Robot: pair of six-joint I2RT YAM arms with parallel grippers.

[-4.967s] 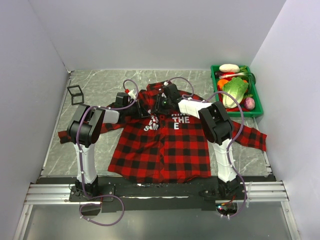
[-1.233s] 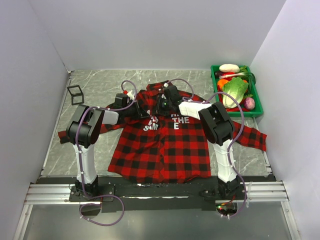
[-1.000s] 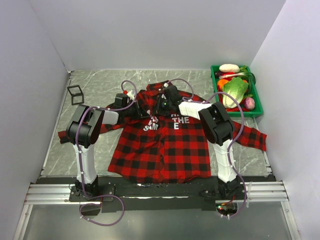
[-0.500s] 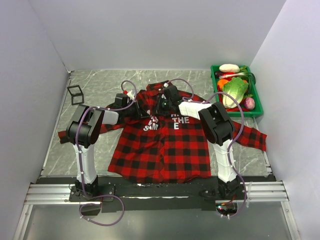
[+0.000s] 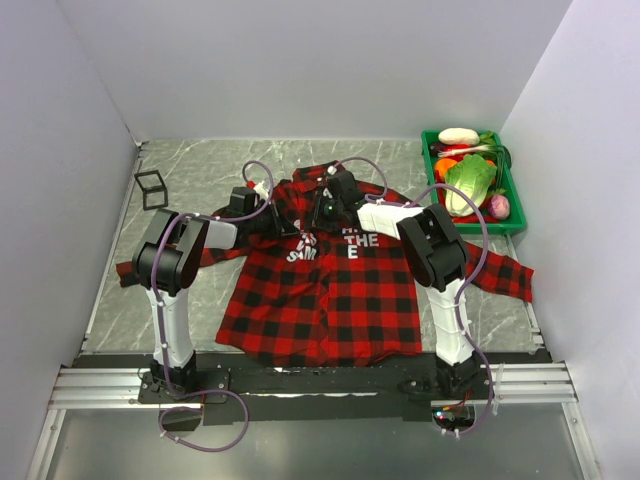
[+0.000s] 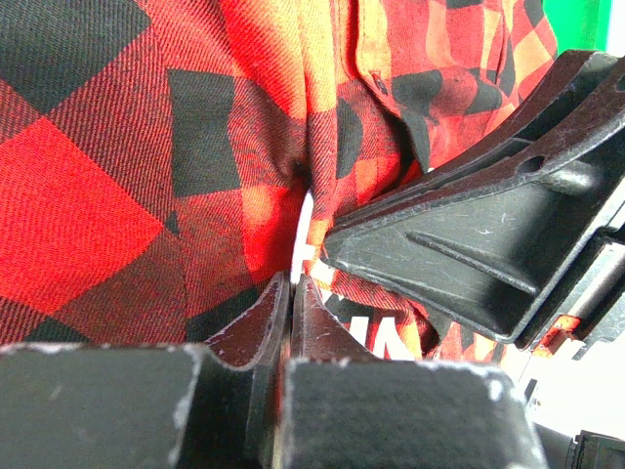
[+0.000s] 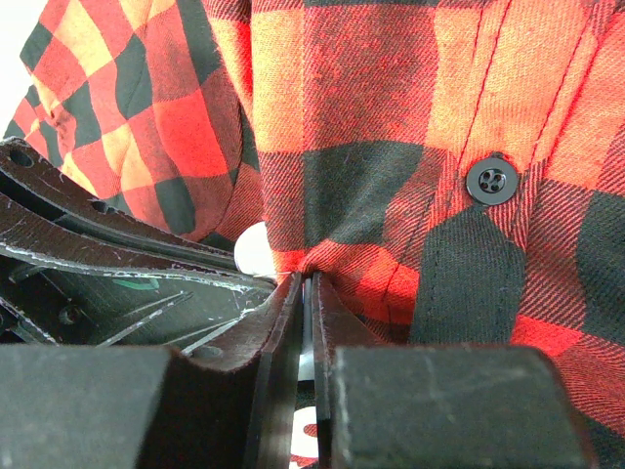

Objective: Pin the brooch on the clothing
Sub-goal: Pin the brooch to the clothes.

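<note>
Shirt fold between right fingers

A: Enclosure, overhead view. Back wall is a plain matte panel, pale grey-white.
B: Sides?
A: Left wall and right wall are the same material with a faint lilac cast. They meet the back wall at clean corners.
B: Work surface?
A: The tabletop is grey marble-pattern with pale veins, boxed in on three sides by the walls.
B: Near edge?
A: Aluminium rails run across the full width, with a black plate just behind them. Nearer than the rails is a smooth grey strip.
B: Light?
A: Even and diffuse, with soft shadows only. The back wall reads brightest.
</note>
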